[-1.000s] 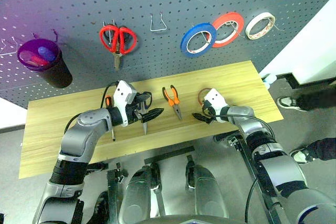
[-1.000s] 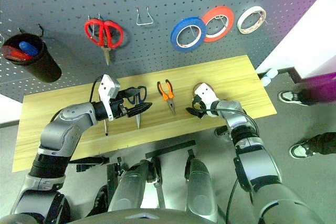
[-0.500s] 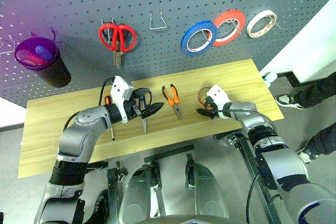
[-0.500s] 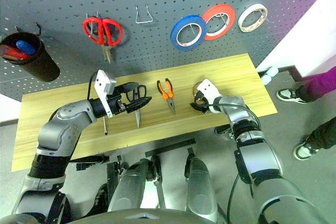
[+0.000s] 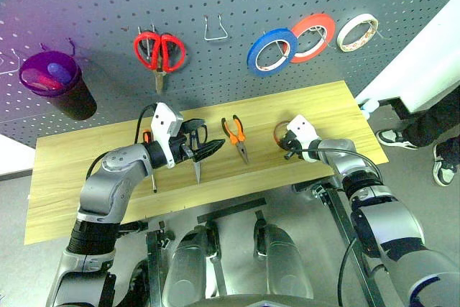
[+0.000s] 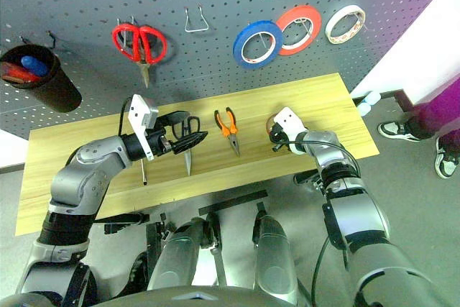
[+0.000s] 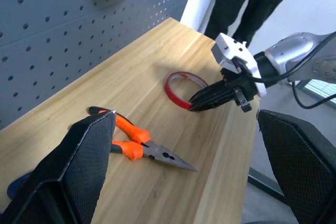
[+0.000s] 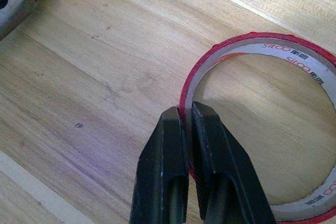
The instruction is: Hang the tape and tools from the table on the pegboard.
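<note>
From the head views, the table (image 5: 86,170) stands below the pegboard (image 5: 93,5). On the board hang red scissors (image 5: 159,52), a blue roll (image 5: 271,52), a red roll (image 5: 313,37), a pale roll (image 5: 357,32) and a dark cup (image 5: 61,91). The left gripper (image 5: 210,150) hovers over the table with its jaws spread and nothing between them, above the dark scissors (image 5: 195,150), which lie flat; the screwdriver (image 5: 150,159) lies just to their left, partly hidden by the arm. The pliers (image 5: 235,136) lie flat near the table's middle, apart from both grippers. The right gripper (image 5: 287,153) reaches down to the tape (image 5: 280,131), which lies on the table right of the pliers. A person's legs show at the right edge.

In the left wrist view, the left gripper's two fingers (image 7: 79,166) stand wide apart. Between them lie the pliers (image 7: 137,145), and beyond them the tape (image 7: 178,88), with the right gripper (image 7: 191,106) closed at its near rim.

In the right wrist view, the right gripper (image 8: 185,118) has its jaws clenched on the tape's (image 8: 294,124) thin wall, one finger inside the ring and one outside. The tape lies flat on the wood.
</note>
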